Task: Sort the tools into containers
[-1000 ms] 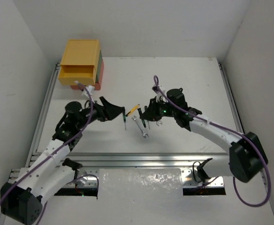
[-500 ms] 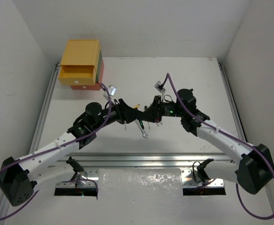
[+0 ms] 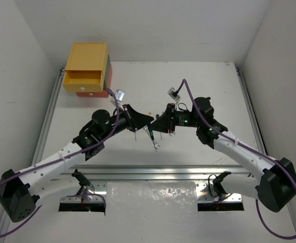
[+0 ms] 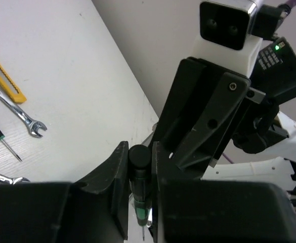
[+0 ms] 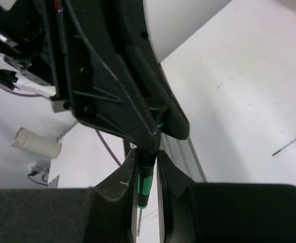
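My two grippers meet above the middle of the table. A black-and-green screwdriver (image 4: 138,174) stands between the fingers of my left gripper (image 4: 138,167), which is shut on its handle. In the right wrist view the same screwdriver (image 5: 146,177) sits between the fingers of my right gripper (image 5: 146,174), with the left fingers (image 5: 137,116) clamped just above. From the top view, left gripper (image 3: 145,120) and right gripper (image 3: 156,124) touch tip to tip. The containers stand at the back left: a yellow drawer (image 3: 86,68) pulled out over a dark green one (image 3: 109,65) and a red-orange one (image 3: 96,93).
On the table lie a yellow utility knife (image 4: 4,78), a silver wrench (image 4: 16,109), a small green-black screwdriver (image 4: 0,137) and another wrench (image 3: 152,139). Another screwdriver (image 5: 292,140) lies to the right. An aluminium rail (image 3: 153,172) runs along the near edge.
My left arm has swung right to meet the right gripper, and its jaws have closed on the screwdriver that the right gripper holds. The right gripper has risen clearly and moved sideways.
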`<move>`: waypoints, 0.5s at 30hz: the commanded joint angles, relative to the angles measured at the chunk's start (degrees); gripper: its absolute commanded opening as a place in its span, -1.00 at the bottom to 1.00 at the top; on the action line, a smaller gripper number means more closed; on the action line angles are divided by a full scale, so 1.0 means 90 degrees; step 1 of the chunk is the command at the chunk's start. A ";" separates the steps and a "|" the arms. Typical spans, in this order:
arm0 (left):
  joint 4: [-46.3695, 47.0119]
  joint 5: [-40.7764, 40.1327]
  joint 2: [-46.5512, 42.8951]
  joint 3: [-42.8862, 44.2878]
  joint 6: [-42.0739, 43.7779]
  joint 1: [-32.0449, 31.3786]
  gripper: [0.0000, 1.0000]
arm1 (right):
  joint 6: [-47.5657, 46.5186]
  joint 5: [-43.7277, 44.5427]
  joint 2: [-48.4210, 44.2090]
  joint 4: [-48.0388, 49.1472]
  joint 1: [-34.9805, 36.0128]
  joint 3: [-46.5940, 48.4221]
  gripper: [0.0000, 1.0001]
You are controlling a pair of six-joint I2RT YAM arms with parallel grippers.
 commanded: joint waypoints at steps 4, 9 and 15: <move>0.0333 -0.0821 -0.0507 -0.0046 -0.0308 -0.0022 -1.00 | 0.0501 -0.0491 -0.0096 0.1278 0.0060 -0.0111 -0.63; -0.0054 -0.1367 -0.0644 0.0187 -0.0241 -0.0013 -1.00 | 0.0493 -0.0434 -0.0145 0.1349 0.0060 -0.0150 0.35; -0.2115 -0.2725 -0.0187 0.1513 0.0082 0.0609 -1.00 | -0.0181 0.0666 -0.0583 -0.0336 -0.0086 -0.0033 0.72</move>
